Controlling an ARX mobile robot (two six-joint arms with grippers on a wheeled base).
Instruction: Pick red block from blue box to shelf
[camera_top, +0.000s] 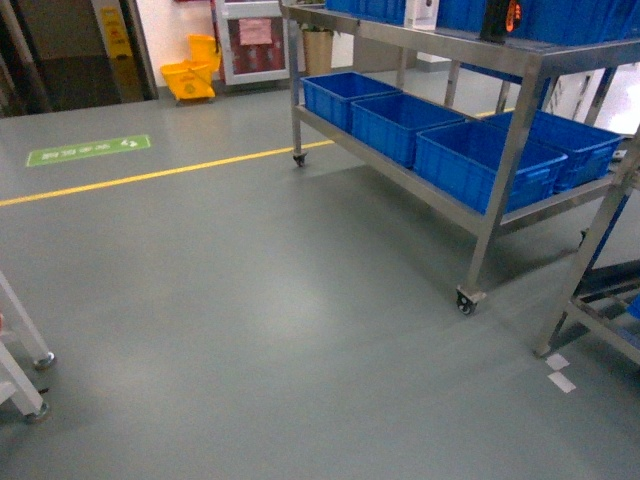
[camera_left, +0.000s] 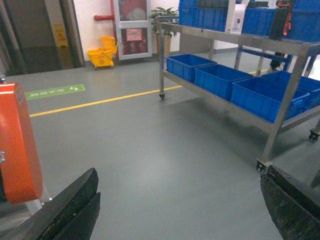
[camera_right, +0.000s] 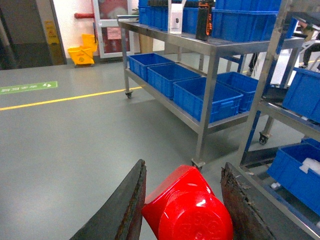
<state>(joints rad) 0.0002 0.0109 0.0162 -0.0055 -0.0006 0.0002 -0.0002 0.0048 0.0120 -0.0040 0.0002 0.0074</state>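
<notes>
Gripping red block (camera_right: 187, 210), right pincer (camera_right: 184, 200)

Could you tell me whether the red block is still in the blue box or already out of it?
Out. The right gripper holds the red block between its fingers above bare floor, near the shelf. No turquoise box is in view.

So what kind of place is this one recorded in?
Probably a warehouse or factory stockroom: wheeled stainless-steel shelf racks loaded with blue crates, a grey floor with a yellow lane line, and a yellow mop bucket by the wall.
</notes>
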